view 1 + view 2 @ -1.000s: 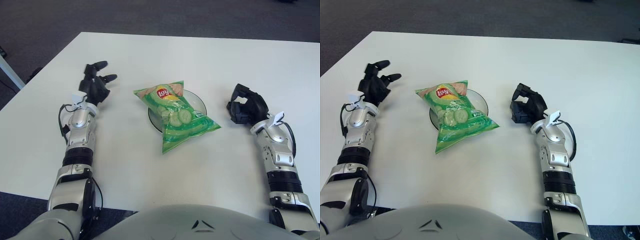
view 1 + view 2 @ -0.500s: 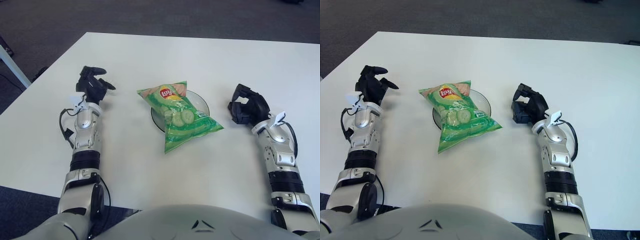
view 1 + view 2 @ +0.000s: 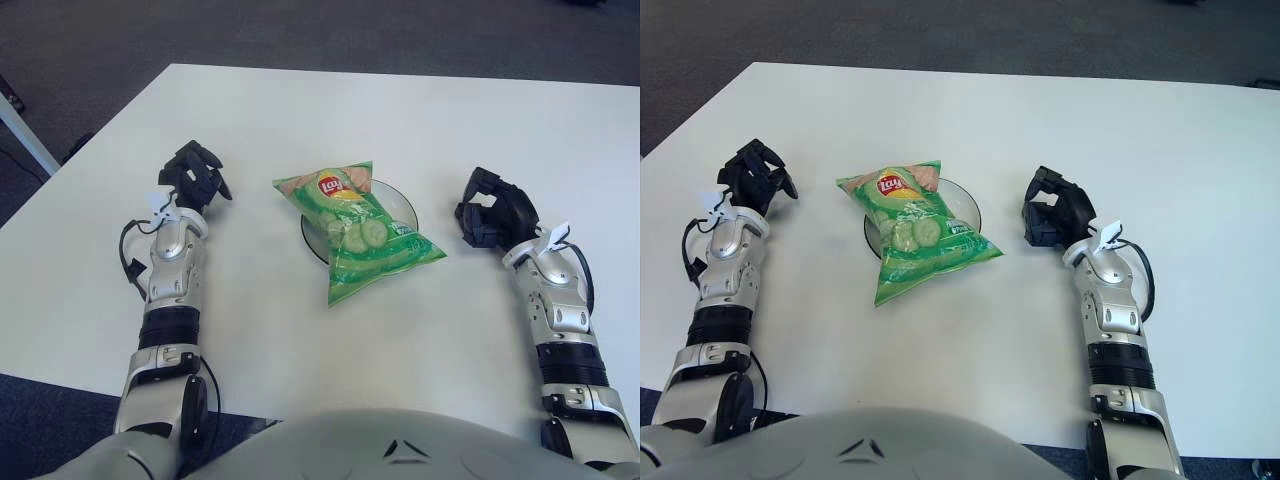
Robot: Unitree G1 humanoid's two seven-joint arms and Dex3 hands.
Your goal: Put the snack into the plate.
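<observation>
Tabletop (image 3: 420, 110), white and broad, fills your view, with dark carpet showing beyond its far edge. On it, between the two arms, the green snack bag (image 3: 357, 232) lies across the plate (image 3: 404, 202), covering most of it, with the bag's near corner hanging past the rim onto the bare white surface. So your task's thing is already on the plate, and neither hand touches it. Your left hand (image 3: 193, 176) sits well to the left of the bag; a second ago its fingers were stretched out and spread, and now they are curled into a loose fist holding nothing, the arm drawn slightly back toward you. Your right hand (image 3: 490, 210) shows to the right of the plate, fingers curled and empty, just where it was a second ago. The bag has not shifted across these moments. Read that as the release being over and the left arm retiring; in my judgement the placement is done, unless you want the overhanging corner nudged further in.
</observation>
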